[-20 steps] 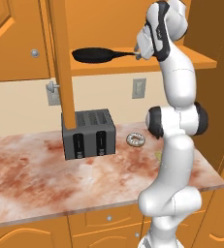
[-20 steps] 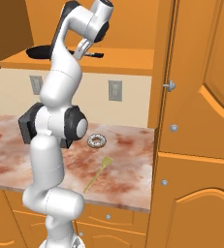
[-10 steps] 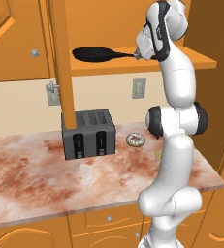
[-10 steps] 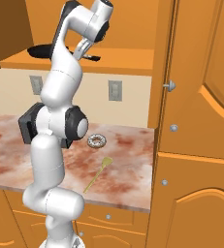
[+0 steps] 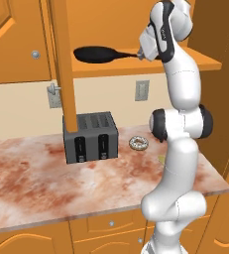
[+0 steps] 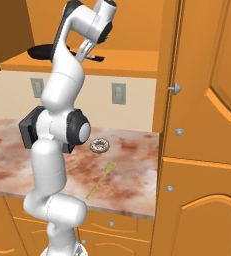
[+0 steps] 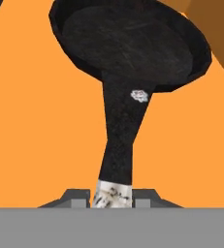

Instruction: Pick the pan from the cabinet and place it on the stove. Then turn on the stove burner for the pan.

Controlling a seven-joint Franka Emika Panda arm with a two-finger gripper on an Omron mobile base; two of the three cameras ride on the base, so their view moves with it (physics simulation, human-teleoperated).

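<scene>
At the top of the left base view, the black pan [image 5: 97, 54] lies on the open cabinet's [image 5: 150, 63] shelf. The gripper [image 7: 113, 197] is clamped on the middle of its handle, low centre in the hand view.

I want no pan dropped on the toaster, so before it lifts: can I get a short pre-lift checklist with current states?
1. Jaws of the gripper closed on the middle of the pan handle: ok.
2. Pan resting flat on the cabinet shelf: ok.
3. Cabinet door open, exit path free: ok.
4. Grip firm enough for a mid-handle hold: cannot tell.
5. Toaster stands below the pan: not ok.
6. Stove in sight: not ok.
</scene>
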